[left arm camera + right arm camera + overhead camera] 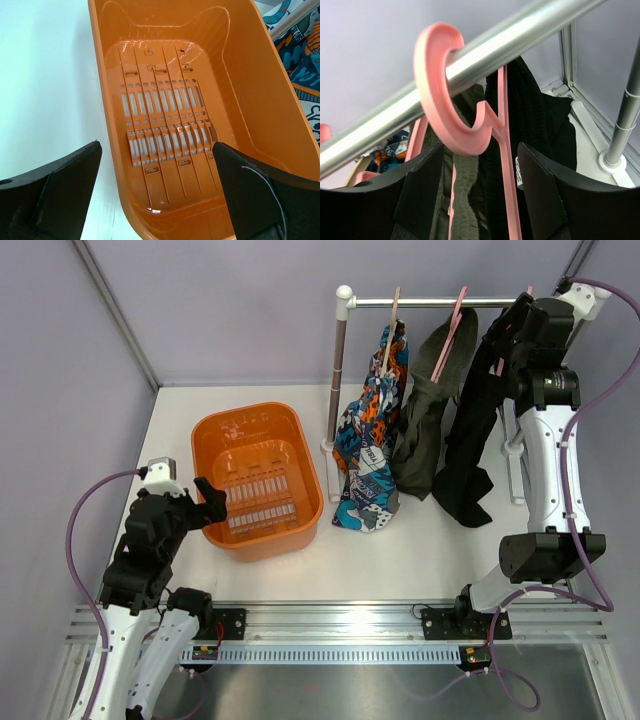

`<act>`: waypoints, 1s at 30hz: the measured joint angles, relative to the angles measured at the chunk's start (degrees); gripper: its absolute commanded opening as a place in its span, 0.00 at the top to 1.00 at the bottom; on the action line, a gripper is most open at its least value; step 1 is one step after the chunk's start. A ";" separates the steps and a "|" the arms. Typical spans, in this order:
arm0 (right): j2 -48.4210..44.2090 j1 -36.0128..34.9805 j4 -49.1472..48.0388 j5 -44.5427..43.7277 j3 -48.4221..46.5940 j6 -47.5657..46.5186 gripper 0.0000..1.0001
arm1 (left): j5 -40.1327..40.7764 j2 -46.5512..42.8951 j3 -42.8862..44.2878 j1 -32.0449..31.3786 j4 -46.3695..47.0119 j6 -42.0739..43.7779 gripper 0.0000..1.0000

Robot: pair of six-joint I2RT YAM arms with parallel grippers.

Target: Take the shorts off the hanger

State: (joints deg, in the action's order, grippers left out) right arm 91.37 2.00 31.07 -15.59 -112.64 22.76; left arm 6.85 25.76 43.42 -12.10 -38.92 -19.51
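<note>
Three shorts hang from hangers on a metal rail (420,302): patterned shorts (368,455) on a wooden hanger, olive green shorts (425,415) on a pink hanger (447,328), and black shorts (470,445) at the right. My right gripper (505,335) is open, up at the rail by the black shorts. In the right wrist view its fingers (422,192) stand either side of a pink hanger (470,130), with olive cloth (465,200) and black cloth (535,125) behind. My left gripper (210,498) is open at the orange basket's left rim.
An orange plastic basket (232,428) stands on the white table left of the rack, and fills the left wrist view (280,100). The rack's grey post (338,370) stands between basket and shorts. Grey walls close in the back and sides.
</note>
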 measured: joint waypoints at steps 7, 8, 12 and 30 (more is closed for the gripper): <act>0.15 0.00 0.07 -0.44 2.69 0.00 0.37 | -0.04 0.00 0.00 -0.02 0.00 0.00 0.01; 0.22 0.00 0.02 -0.48 2.69 -0.02 0.39 | -0.04 0.00 0.00 -0.02 0.00 0.00 0.01; 0.35 0.00 0.00 -0.76 2.69 -0.09 0.42 | -0.04 0.00 0.00 -0.02 0.00 0.00 0.01; 3.58 0.00 0.07 -3.28 2.19 -1.03 0.63 | -0.04 0.00 0.00 -0.33 0.00 0.00 0.01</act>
State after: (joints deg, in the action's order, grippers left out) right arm 94.96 2.00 31.14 -18.87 -110.45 21.74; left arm 6.81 25.76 43.42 -12.43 -38.92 -19.51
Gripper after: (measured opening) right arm 0.496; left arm 0.988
